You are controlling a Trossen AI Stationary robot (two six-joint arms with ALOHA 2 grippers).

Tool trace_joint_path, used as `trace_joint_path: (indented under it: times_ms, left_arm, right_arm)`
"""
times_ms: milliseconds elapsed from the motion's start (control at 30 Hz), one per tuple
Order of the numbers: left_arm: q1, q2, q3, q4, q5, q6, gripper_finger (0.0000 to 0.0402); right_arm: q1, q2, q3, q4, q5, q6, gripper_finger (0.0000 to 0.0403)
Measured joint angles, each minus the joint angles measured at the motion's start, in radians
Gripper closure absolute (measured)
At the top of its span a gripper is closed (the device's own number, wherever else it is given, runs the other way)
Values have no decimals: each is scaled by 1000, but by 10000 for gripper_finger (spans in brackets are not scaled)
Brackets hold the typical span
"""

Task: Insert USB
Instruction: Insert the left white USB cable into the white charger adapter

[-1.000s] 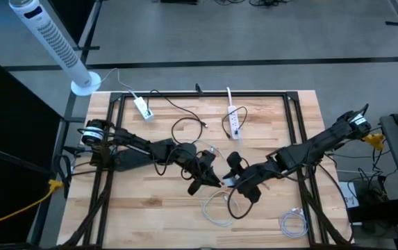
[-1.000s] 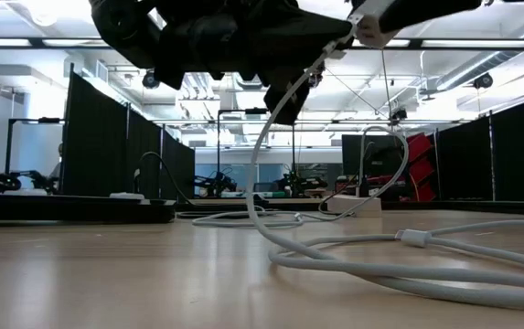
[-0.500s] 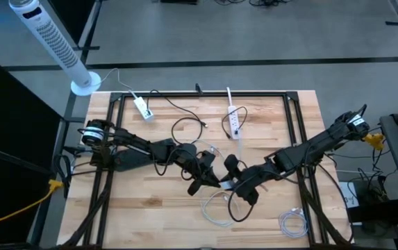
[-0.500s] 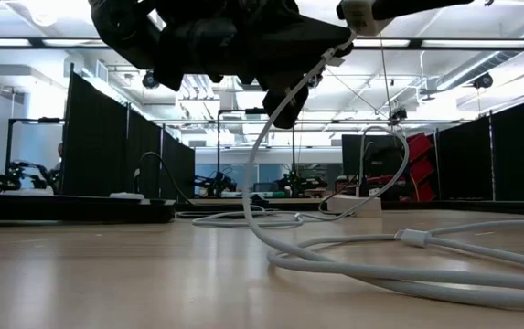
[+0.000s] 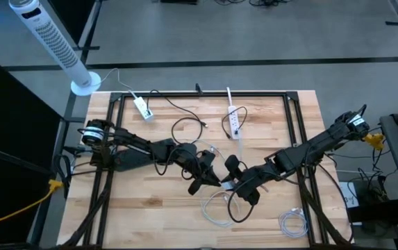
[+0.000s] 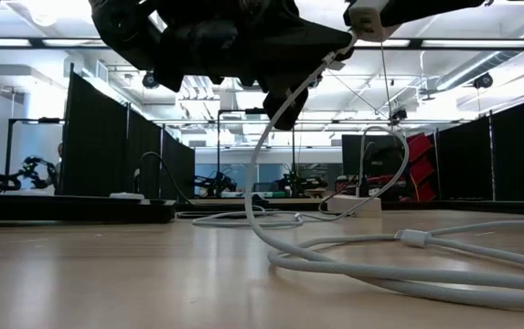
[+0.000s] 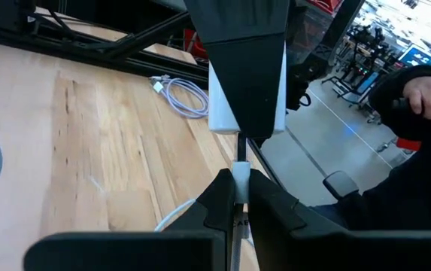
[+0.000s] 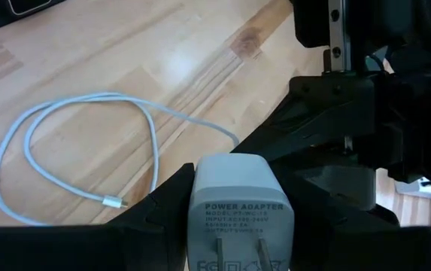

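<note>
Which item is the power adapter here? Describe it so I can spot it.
Find the wooden table from above; the two arms meet near its middle. The power adapter is the white block between the right gripper fingers, prongs facing its wrist camera, printed "POWER ADAPTER", unlike the power strip lying farther back.

High cam looks straight down on my whole bench (image 5: 150,215); low cam sits at benchtop level facing the room; wrist cams sit close — all share mid-bench.
</note>
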Motion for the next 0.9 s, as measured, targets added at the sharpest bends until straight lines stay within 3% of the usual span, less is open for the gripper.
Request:
trace_joint_path:
  times_ms: [900]
  left_arm:
    - [-5,0,0,44,36,6,384]
  right_arm:
    - [-1,-3,-1,15,69,-52,262]
